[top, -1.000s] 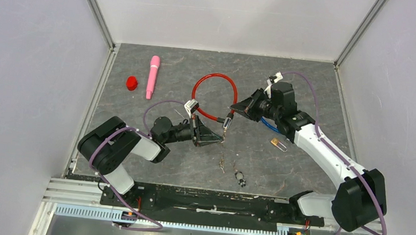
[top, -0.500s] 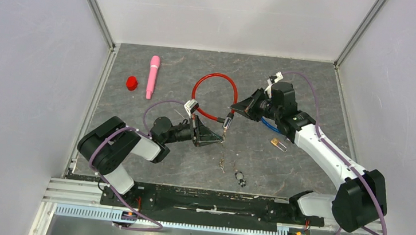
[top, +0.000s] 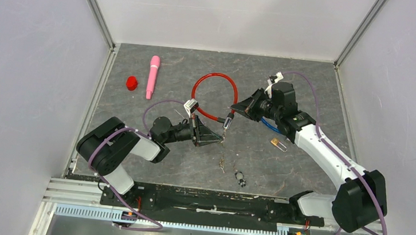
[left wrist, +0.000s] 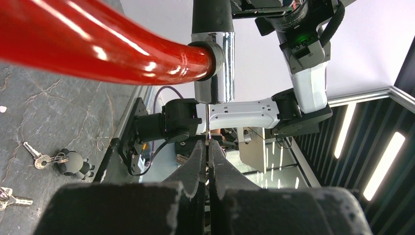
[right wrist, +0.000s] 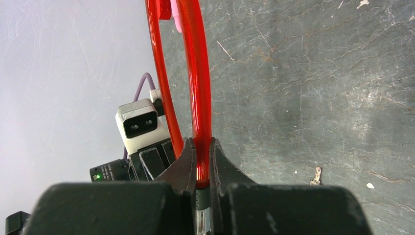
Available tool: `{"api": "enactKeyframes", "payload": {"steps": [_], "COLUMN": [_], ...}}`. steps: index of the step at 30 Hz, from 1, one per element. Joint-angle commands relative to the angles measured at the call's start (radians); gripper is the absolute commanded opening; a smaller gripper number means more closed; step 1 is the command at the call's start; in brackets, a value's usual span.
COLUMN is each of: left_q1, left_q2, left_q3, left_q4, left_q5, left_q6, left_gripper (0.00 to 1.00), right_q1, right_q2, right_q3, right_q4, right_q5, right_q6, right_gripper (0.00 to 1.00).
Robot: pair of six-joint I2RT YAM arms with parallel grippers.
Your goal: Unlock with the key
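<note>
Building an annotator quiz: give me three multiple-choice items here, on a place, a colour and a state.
1. Where does the pink marker lie? A. far left, by the red cap B. between the arm bases C. in a gripper
2. What colour is the lock's cable? A. blue B. red C. green
3. The right gripper is: A. open B. shut on the cable C. out of view
A, the top view shows it there; B, the loop is red; B, its fingers pinch the cable.
</note>
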Motion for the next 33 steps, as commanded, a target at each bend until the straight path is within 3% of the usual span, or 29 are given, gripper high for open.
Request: {"api": "enactKeyframes", "payload": {"steps": [1, 33], "left_q1": [0.003, -0.009], "left_q2": [-0.020, -0.015], "left_q3": [0.013, 0.047], "left_q4": [0.068, -0.011], "left_q5": [-0.006, 0.015], "left_q6": [-0.014, 0.011], "left_gripper": [0.02, 0.02], "right_q1": [-0.005, -0.003], "right_q2": [-0.046, -0.042], "right_q3": [0.017, 0.029], "right_q4": [0.091, 0.095], "right_q5": [-0.035, -0.038], "right_q6": [-0.009, -0.013], "right_gripper": [0.00, 0.00]}}
